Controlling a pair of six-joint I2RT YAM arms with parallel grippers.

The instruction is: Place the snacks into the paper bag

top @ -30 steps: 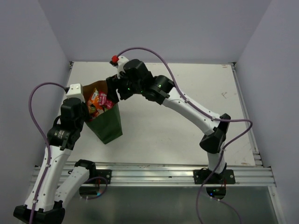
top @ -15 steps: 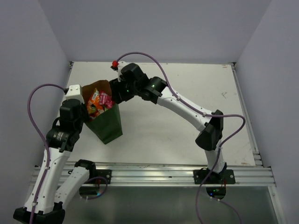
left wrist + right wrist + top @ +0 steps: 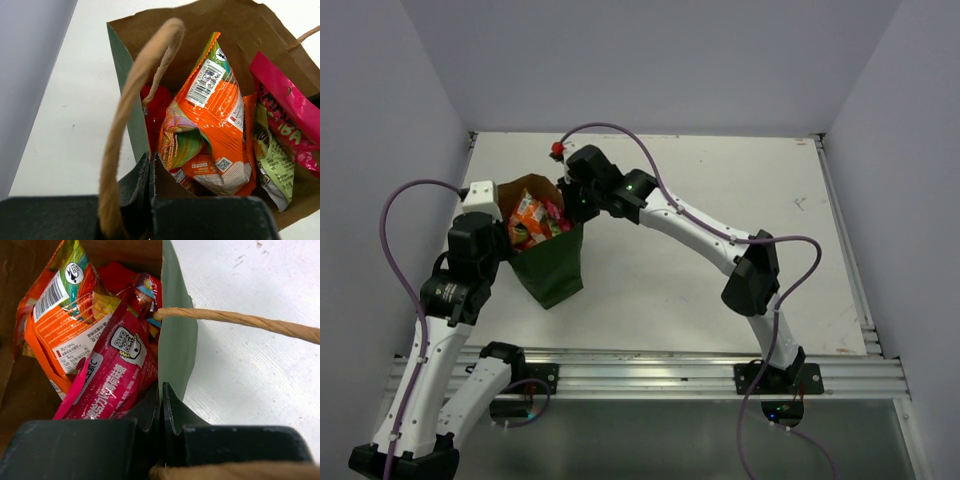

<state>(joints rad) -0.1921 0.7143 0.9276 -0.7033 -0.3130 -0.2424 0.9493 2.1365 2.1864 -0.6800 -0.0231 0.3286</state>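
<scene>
Snacks (image 3: 210, 125) now sit inside the bag (image 3: 552, 265), which stands upright at the left of the counter (image 3: 720, 190). The orange packet (image 3: 55, 315) is tallest, the pink packet (image 3: 110, 375) leans against the right wall, a green packet (image 3: 270, 165) is wedged between them, and red foil (image 3: 155, 107) shows behind. The right arm has just changed. A second ago its pincer was spread wide above the bag mouth beside the pink packet. Since then it has swung down and left to the rim, and the right pincer (image 3: 161, 400) is now closed on the bag's green right wall, just below where a handle (image 3: 240, 320) is fixed. The left pincer (image 3: 150, 175) has not altered and is clamped on the opposite wall beside the other handle (image 3: 135, 100), so the bag is pinched from both sides. The pink packet sits lower in the bag than it did, with nothing gripping it. No packet lies loose on the counter in the overhead view, so the filling looks finished. I can make out only one red packet for certain, and a second may be buried. The new grip looks meant to steady or square up the bag.
</scene>
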